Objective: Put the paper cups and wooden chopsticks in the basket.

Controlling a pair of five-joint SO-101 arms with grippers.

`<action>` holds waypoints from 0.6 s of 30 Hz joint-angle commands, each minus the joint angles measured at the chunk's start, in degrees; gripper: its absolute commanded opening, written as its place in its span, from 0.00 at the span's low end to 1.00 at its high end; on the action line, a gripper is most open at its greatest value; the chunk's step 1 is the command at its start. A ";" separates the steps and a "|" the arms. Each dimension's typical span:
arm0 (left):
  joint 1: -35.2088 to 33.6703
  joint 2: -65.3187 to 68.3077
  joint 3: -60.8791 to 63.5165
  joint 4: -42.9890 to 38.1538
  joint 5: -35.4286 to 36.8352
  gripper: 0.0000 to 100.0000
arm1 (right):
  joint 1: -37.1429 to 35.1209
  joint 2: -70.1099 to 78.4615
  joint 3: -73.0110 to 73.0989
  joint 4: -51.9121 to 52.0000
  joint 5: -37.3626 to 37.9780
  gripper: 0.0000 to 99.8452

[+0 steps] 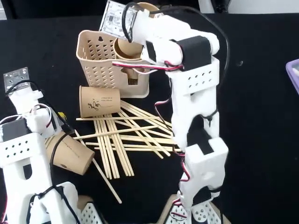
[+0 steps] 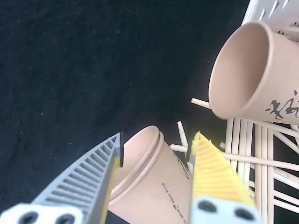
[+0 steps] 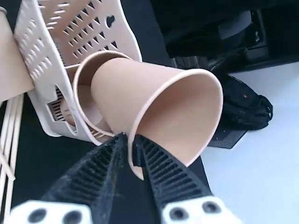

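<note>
A beige slotted basket (image 1: 100, 58) stands at the back of the black table. Over it my right gripper (image 1: 135, 39) is shut on the rim of a paper cup (image 3: 154, 98); that cup's base sits tilted inside another cup (image 3: 84, 100) in the basket (image 3: 70, 28). At the front left my left gripper (image 2: 156, 144) is part open over the rim of a second paper cup (image 2: 149, 182), which lies on its side (image 1: 70, 151). A third cup (image 1: 98, 101) lies in front of the basket. Several wooden chopsticks (image 1: 124, 137) are scattered between the arms.
The lying cup (image 2: 247, 74) and the chopsticks (image 2: 254, 149) are close to my left gripper. A purple object (image 1: 293, 74) sits at the table's right edge. The black cloth right of the right arm is open room.
</note>
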 commanded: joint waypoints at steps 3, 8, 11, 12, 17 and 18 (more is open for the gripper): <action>-0.57 -1.49 -1.80 -0.79 0.00 0.24 | -1.93 -0.04 -3.03 1.85 0.70 0.01; -0.57 -1.49 -1.80 -0.79 0.00 0.24 | -4.75 -0.04 -2.95 1.85 0.70 0.01; -0.57 -1.49 -1.80 -0.79 -0.09 0.24 | -5.89 -0.31 -0.75 1.93 0.70 0.01; -0.57 -1.49 -1.80 -0.79 -0.09 0.24 | -6.15 -0.40 0.31 1.93 0.70 0.01; -0.57 -1.49 -1.80 -0.79 -0.09 0.24 | -5.45 -0.40 3.21 1.85 0.44 0.07; -0.57 -1.49 -1.80 -0.79 -0.09 0.24 | -5.10 -0.40 3.21 1.93 0.44 0.09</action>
